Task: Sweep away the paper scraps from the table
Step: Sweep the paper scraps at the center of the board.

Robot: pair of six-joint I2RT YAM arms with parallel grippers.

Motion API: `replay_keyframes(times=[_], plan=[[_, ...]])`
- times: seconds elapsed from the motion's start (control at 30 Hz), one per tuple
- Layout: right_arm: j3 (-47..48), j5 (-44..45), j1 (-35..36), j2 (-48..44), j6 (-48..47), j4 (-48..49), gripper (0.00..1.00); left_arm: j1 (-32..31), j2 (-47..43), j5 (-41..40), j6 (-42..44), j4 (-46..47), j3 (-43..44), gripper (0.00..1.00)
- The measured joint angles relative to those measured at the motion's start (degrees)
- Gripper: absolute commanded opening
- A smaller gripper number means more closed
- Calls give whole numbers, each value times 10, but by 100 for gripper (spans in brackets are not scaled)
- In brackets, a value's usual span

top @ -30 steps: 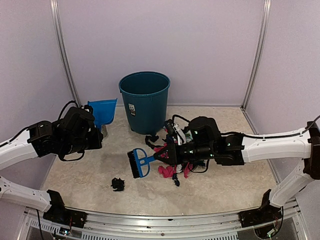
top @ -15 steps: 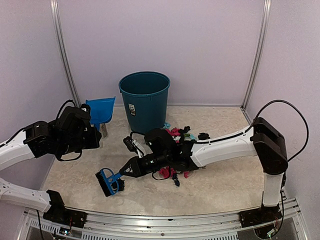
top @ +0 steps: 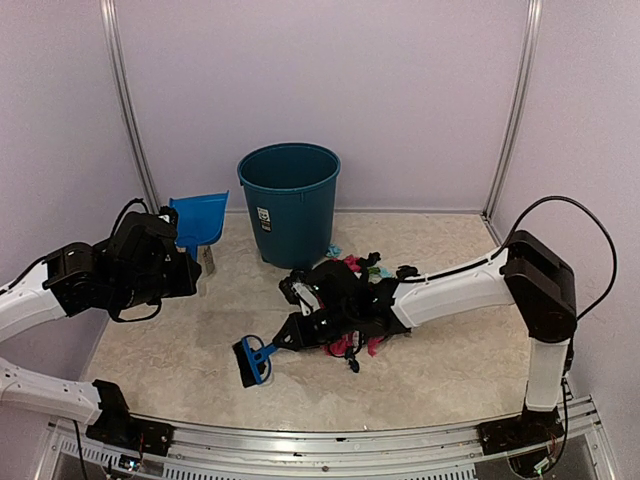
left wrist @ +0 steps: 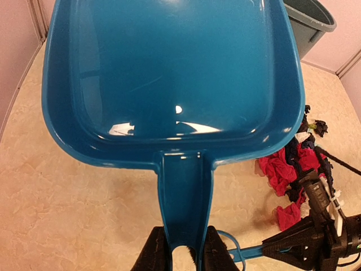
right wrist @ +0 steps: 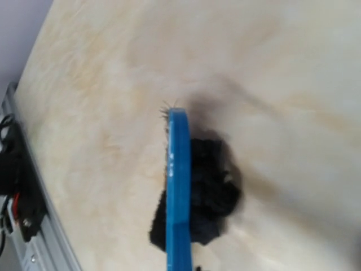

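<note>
Landmark: the dark teal bin point(top: 290, 205) stands upright at the back of the table point(top: 460, 375).
Paper scraps: the paper scraps point(top: 342, 345) lie heaped on the table just in front of the bin and to its right. They are pink, black and teal bits, and the right arm lies across them.
Left gripper: the left gripper point(left wrist: 181, 254) is left of the bin, its jaws clamped on the handle of the blue dustpan point(left wrist: 169, 73). The pan's wide mouth is just beside the bin's left side.
Right gripper: the right gripper point(top: 292, 335) is in front of the bin, its jaws together on the blue handle of the brush point(top: 252, 362). The brush head is further forward, between the bin and the front rail point(top: 330, 440).
Top view alone: it shows the right arm whole, the bin's full height, and how far the dustpan sits from the scrap heap.
Left wrist view alone: it shows the glossy inside of the pan with light glinting on it. The bin's rim is in the upper right corner and pink scraps lie past the pan's right edge.
Right wrist view alone: it shows the brush edge-on as a narrow blue strip with a dark clump point(right wrist: 208, 192) against it. The view is blurred, so I cannot tell bristles from black scrap.
Writing: a small white label point(top: 264, 220) sits on the bin's front, and its print is too small to read.
</note>
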Motion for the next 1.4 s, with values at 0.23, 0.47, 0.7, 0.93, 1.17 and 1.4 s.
replay_keyframes(times=[0.23, 0.47, 0.7, 0.93, 1.17, 1.4], plan=[[-94, 49, -53, -105, -7, -20, 0, 0, 3, 2, 1, 1, 0, 8], [-160, 94, -122, -182, -24, -50, 0, 0, 10, 4, 2, 5, 0, 8], [-187, 131, -175, -224, -47, -74, 0, 0, 12, 7, 2, 5, 0, 8], [-232, 163, -226, -295, -58, -111, 0, 0, 12, 9, 3, 5, 0, 8], [-258, 209, -254, -401, -60, -183, 0, 2, 18, 10, 12, 13, 0, 8], [-257, 180, -253, -458, -55, -197, 0, 2, 28, 13, 21, 23, 0, 8]])
